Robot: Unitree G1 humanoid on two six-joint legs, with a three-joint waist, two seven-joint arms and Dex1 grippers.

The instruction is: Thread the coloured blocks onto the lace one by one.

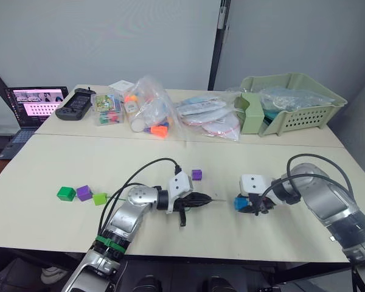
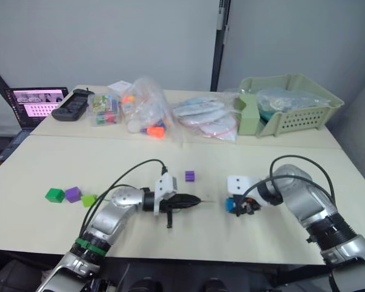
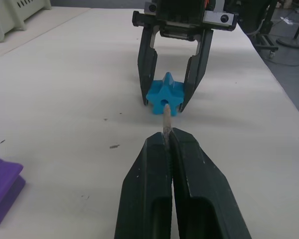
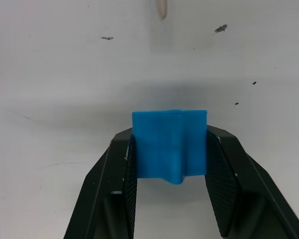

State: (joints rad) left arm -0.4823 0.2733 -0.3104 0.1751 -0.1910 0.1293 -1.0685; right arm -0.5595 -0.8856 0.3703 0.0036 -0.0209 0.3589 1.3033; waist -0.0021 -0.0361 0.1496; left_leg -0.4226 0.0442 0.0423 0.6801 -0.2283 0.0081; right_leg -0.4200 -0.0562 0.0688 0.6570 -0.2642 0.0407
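Left tool (image 3: 167, 144) clamped together on the lace's stiff tip (image 3: 165, 119), tip projecting forward just past the pads. Right tool (image 4: 169, 164) clamped on the blue block (image 4: 169, 144), one finger on each flat side, block resting on or just above the tabletop (image 1: 48, 164). Through-hole of the block faces the tip; tip near the hole but not yet entered.

Other blocks on the tabletop: dark green (image 1: 66, 193), purple (image 1: 84, 193) and lime green (image 1: 100, 198) already threaded on the lace in a row near the left arm, second purple (image 1: 196, 174) loose between the two tools, slightly farther back. Green cord of the lace (image 1: 117, 196) trails from the left tool toward the lime block.

Handling, judged: blocks light, hard, smooth plastic; likely to twist if gripped off-centre, so hold across opposite flat faces, hole left free. Cord limp, no push stiffness; take hold on the rigid tip only, close behind its end. Tip thin, may bend or slip under side load.
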